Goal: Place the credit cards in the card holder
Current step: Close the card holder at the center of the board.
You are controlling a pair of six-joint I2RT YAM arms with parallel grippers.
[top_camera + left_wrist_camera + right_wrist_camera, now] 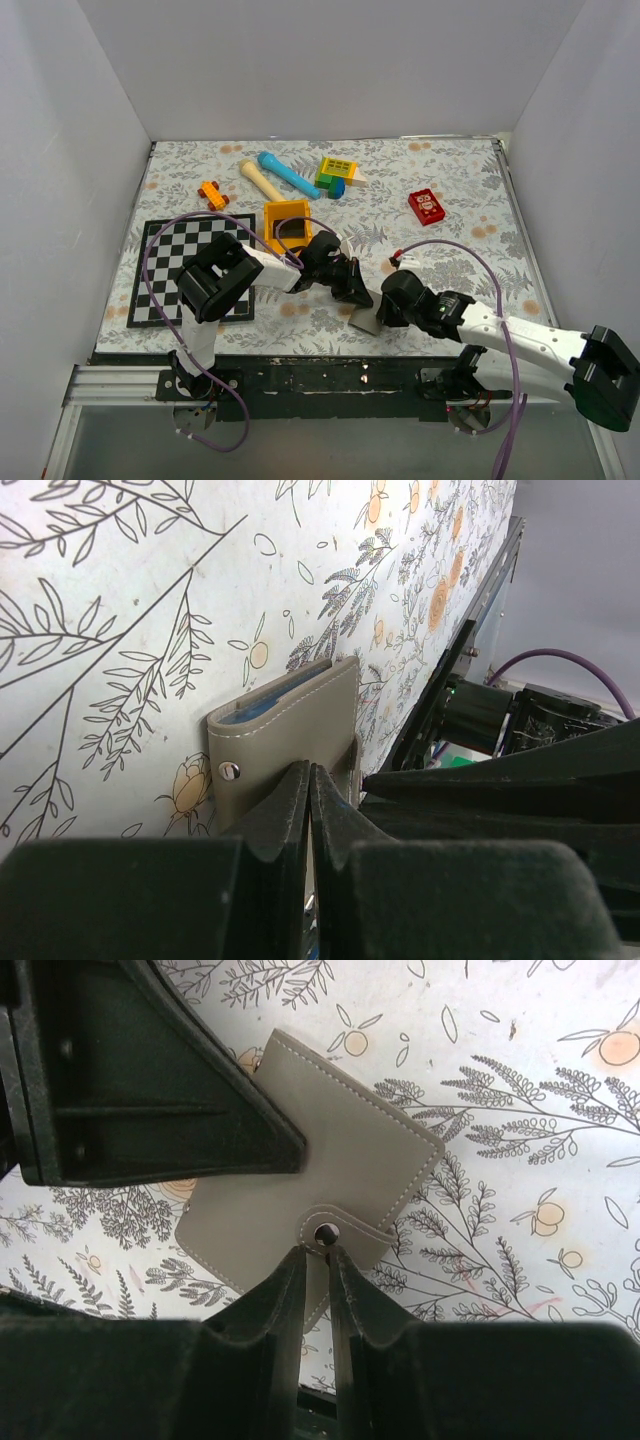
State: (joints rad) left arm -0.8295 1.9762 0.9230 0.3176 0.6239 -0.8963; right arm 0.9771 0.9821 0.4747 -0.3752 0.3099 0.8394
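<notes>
The card holder (365, 320), a closed grey wallet, lies on the floral cloth near the front edge. In the left wrist view it (290, 720) shows its stud (229, 771) and a pale blue pocket edge. My left gripper (352, 290) is shut, its tips (308, 770) resting on the wallet's cover. My right gripper (385, 312) is closed to a thin gap (318, 1252) on the rounded end of the snap tab (345, 1228). The left fingers (150, 1090) show above the wallet (350, 1150). No black credit card shows clearly.
An orange tray (287, 207) with something dark inside stands behind the left gripper. A checkerboard mat (190, 270) lies at left. A red block (427, 206), a blue and a wooden pin, a small orange toy and a yellow-green block lie at the back.
</notes>
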